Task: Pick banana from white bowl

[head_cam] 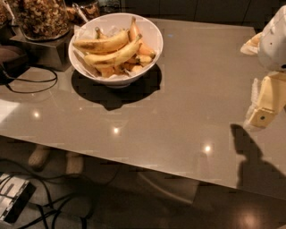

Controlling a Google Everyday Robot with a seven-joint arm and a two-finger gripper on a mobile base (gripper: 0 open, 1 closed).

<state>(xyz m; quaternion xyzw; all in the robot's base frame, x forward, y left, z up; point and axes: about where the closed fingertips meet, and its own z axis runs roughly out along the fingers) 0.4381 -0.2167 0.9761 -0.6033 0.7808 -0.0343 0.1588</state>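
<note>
At the right edge of the view, the gripper (260, 117) hangs over the grey table (187, 89), cream-coloured and partly cut off by the frame. It is spread wide; nothing is seen in its grasp. Above it the arm's white housing (277, 40) also runs out of the picture, and the arm's shadow (254, 161) falls dark on the table's near edge.

Well apart from the gripper, at the table's far left, stands the white bowl (154, 33). The banana (114, 57) lies across the front of the heap inside it, long and yellow, its dark tip pointing up to the right. A second long yellow banana (103, 44) lies just behind it, touching it. Shorter orange-tinted bananas (144, 48) are mostly buried under these two, so their number cannot be made out.

Left of the bowl, a glass jar of granola (42, 18) sits on a dark stand (40, 51); the jar's top is cut off. Another jar (87, 9) behind the bowl shows only in part. A black cable (31, 85) loops over the table's left end from a dark object (11, 60) at the edge, too dim to identify.

Below the table, two pale shapes (40, 156) are too blurred to name. More cables and a metal box (13, 201) lie on the floor.
</note>
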